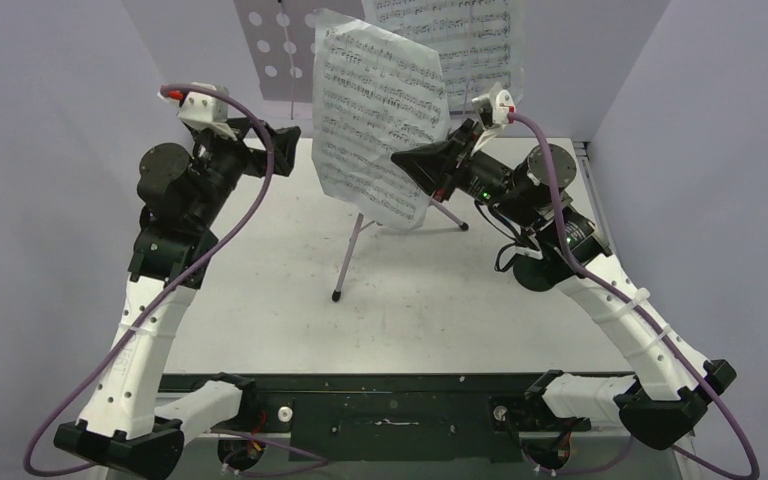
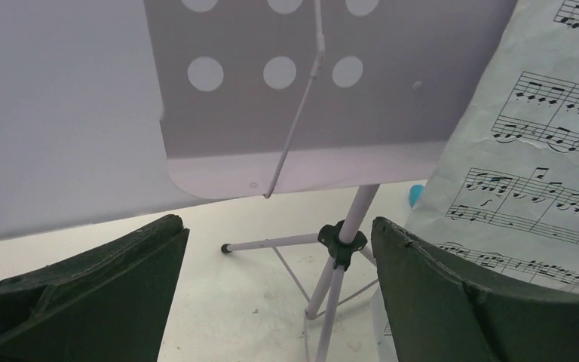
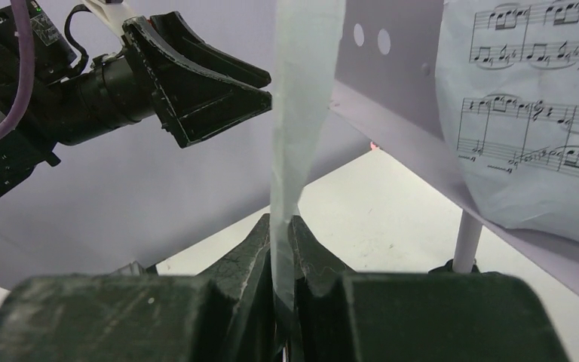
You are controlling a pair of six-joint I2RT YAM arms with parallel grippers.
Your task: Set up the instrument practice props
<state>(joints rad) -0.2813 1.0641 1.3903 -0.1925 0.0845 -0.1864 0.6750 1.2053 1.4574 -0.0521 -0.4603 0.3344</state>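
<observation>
Closest in, the right tool (image 3: 283,249) is pinched tight on one edge of a loose sheet-music page (image 1: 380,120), holding it in the air just in front of the lilac music stand (image 2: 286,113). A second page (image 1: 455,35) already leans on the desk (roughly half done). The left tool (image 2: 275,234) gapes wide, empty. A blue sliver (image 2: 416,194) on the worktop (image 1: 460,300) may be the microphone.
</observation>
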